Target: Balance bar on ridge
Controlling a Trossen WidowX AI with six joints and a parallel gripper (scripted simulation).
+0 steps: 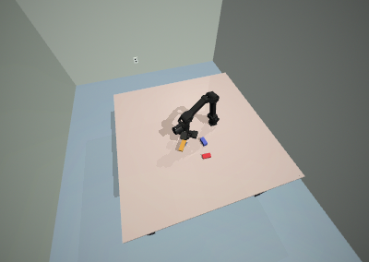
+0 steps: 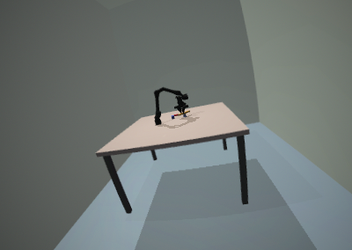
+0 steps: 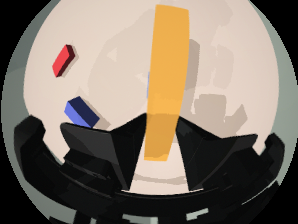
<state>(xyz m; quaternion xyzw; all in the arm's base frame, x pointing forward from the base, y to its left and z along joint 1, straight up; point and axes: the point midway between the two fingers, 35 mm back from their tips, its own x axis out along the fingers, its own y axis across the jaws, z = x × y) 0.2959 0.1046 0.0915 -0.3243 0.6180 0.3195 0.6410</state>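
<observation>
The orange bar [image 1: 182,146] [image 2: 187,112] [image 3: 170,55] is clasped between the fingers of my gripper [image 1: 184,139] [image 2: 182,112] [image 3: 161,117], which is shut on it near one end in the wrist view. The bar's shadow lies offset to its right there, so the bar is above the table. A small pale blue piece, apparently the ridge [image 2: 185,115] [image 3: 148,85], shows just past the bar's left edge in the wrist view and below the bar in the exterior view. The bar hides most of it, and I cannot tell whether they touch.
A blue block [image 1: 204,141] [image 2: 172,117] [image 3: 81,113] lies on the table [image 1: 148,193] [image 2: 132,137] to the left of the gripper in the wrist view. A red block [image 1: 206,156] [image 3: 61,61] lies farther out on that side.
</observation>
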